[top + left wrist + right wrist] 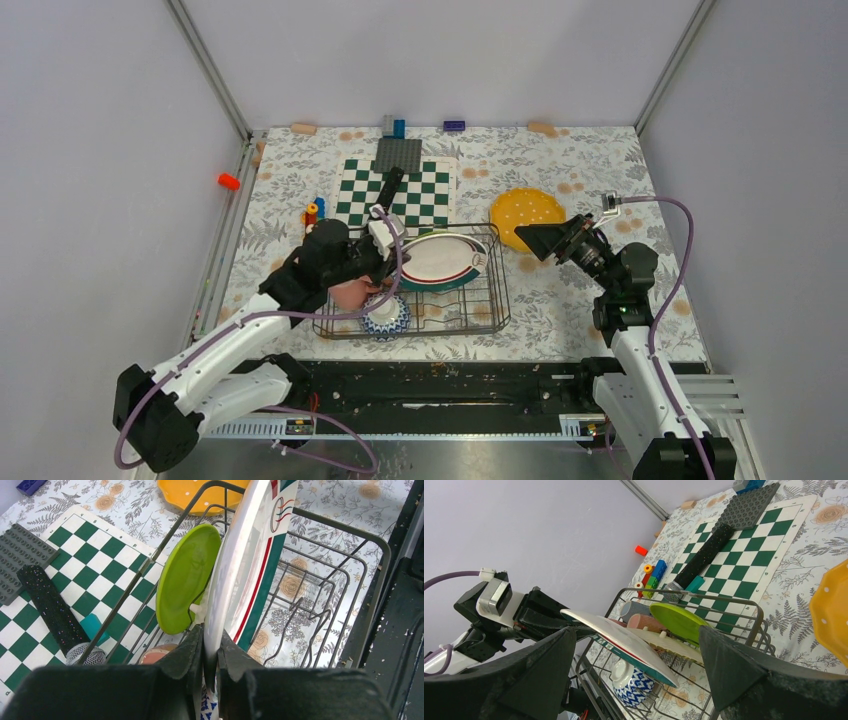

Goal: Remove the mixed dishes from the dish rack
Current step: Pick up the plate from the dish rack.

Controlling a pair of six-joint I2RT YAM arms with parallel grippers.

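The dark wire dish rack [497, 300] stands in the middle of the table. My left gripper [385, 243] is shut on the rim of the teal-rimmed white plate [440, 262], which is tilted over the rack. In the left wrist view my left gripper [210, 652] pinches that plate [250, 555], with the lime-green plate [187, 577] beside it. The right wrist view shows the white plate [624, 640] over the blue-white bowl [631, 682], next to a salmon mug [646, 622] and a grey cup [634, 610]. My right gripper [540, 243] is open and empty beside the rack's right end. The yellow-orange plate [527, 215] lies on the table.
A green-and-white checkered board [420, 190] lies behind the rack, with a black glittery microphone [388, 190] and a grey baseplate [398, 155] on it. Toy blocks [313, 212] sit left of the board. More blocks [393, 127] line the back edge.
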